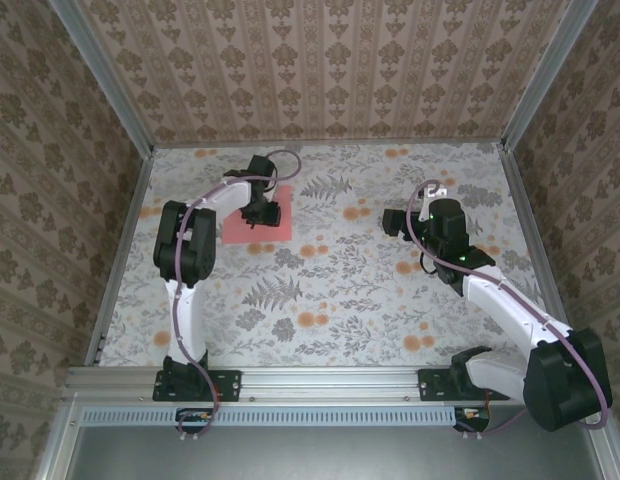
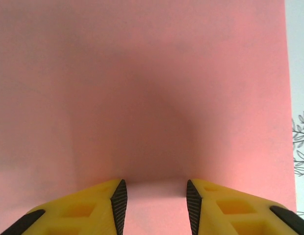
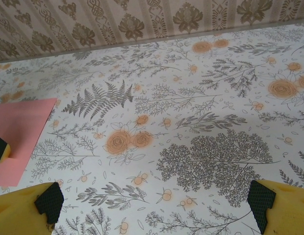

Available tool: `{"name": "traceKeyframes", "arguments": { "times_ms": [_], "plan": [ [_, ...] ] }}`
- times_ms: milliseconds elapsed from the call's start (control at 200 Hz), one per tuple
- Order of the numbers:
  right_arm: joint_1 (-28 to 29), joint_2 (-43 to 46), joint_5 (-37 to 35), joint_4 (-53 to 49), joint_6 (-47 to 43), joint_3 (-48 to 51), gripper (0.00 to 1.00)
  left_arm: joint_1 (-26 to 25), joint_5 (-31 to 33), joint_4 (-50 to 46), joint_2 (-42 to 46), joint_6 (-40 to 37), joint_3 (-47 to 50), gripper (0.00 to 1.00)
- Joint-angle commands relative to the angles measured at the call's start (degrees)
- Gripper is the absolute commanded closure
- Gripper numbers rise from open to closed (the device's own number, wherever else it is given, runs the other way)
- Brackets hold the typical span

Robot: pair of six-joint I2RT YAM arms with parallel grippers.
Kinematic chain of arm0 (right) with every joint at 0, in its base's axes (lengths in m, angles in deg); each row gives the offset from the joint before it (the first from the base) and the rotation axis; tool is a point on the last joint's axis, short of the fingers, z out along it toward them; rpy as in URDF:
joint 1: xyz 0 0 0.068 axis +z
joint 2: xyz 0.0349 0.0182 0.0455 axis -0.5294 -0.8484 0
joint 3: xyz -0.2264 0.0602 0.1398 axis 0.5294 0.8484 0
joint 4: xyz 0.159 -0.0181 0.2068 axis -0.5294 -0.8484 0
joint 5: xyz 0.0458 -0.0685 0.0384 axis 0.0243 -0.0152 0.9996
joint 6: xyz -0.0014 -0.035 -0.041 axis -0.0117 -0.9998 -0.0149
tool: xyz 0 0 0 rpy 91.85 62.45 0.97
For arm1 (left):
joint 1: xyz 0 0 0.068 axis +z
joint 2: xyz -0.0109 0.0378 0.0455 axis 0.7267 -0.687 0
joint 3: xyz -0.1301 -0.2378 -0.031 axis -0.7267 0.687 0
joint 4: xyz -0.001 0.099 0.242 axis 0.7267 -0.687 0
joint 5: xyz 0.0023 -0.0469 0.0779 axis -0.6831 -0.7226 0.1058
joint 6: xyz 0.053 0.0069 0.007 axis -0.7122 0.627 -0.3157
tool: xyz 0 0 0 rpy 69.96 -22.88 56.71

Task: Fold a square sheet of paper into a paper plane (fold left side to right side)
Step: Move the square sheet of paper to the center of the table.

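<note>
The salmon-pink square sheet of paper [image 1: 240, 226] lies flat at the table's back left, partly under my left arm. My left gripper [image 1: 262, 213] hovers right over the sheet, jaws open, nothing between them. In the left wrist view the sheet [image 2: 142, 88] spreads across the picture, and the left gripper [image 2: 156, 196] shows yellow fingers [image 2: 93, 208] with black pads apart just above the paper. My right gripper [image 1: 395, 222] hangs over the table's right middle, open wide and holding nothing. The right wrist view shows the sheet [image 3: 22, 132] at far left and the right gripper [image 3: 154, 203] above bare tablecloth.
A floral tablecloth [image 1: 330, 290] covers the table, enclosed by patterned walls [image 1: 320, 60] at the back and both sides. A metal rail [image 1: 310, 385] runs along the near edge by the arm bases.
</note>
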Motion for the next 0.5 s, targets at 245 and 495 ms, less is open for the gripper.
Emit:
{"name": "traceKeyframes", "arguments": {
  "times_ms": [245, 495],
  "plan": [
    [0.6, 1.3, -2.4, -1.0, -0.5, -0.6, 0.00, -3.7, -4.0, -2.3, 1.5, 3.0, 7.6, 0.60],
    [0.7, 1.8, -2.8, -1.3, -0.5, -0.1, 0.00, -10.0, -6.1, -2.0, 6.5, 8.8, 15.1, 0.61]
  ]
}}
